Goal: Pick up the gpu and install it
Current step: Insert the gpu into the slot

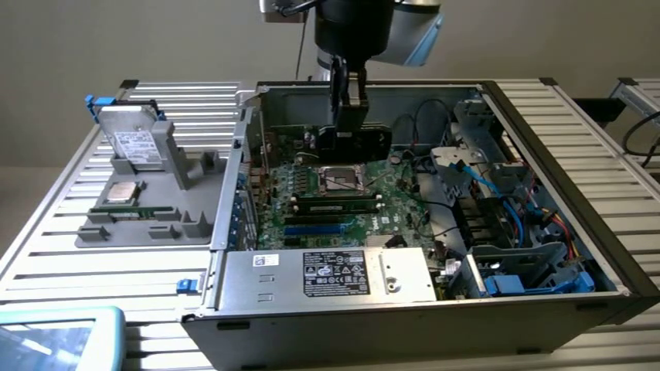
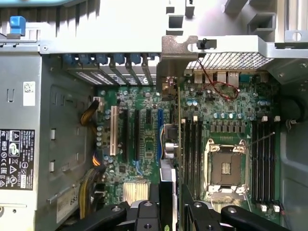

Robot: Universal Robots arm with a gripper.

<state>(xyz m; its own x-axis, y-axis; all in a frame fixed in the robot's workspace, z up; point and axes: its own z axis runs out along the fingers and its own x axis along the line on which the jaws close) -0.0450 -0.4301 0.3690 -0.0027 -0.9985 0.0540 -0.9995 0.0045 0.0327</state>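
Gripper (image 1: 348, 116) clamped on the one gpu (image 1: 357, 141), upright over the middle of the motherboard (image 1: 397, 220) in the single case (image 1: 413, 332); tight clearance beside the CPU socket (image 1: 338, 179).

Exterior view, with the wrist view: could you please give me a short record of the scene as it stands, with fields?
held item: graphics card, upright on edge
jaws: closed on the card's upper edge
position: inside the open computer case, over the motherboard, near the processor socket
seated in slot: cannot tell
tray, exterior view's left: holds a drive and a memory stick
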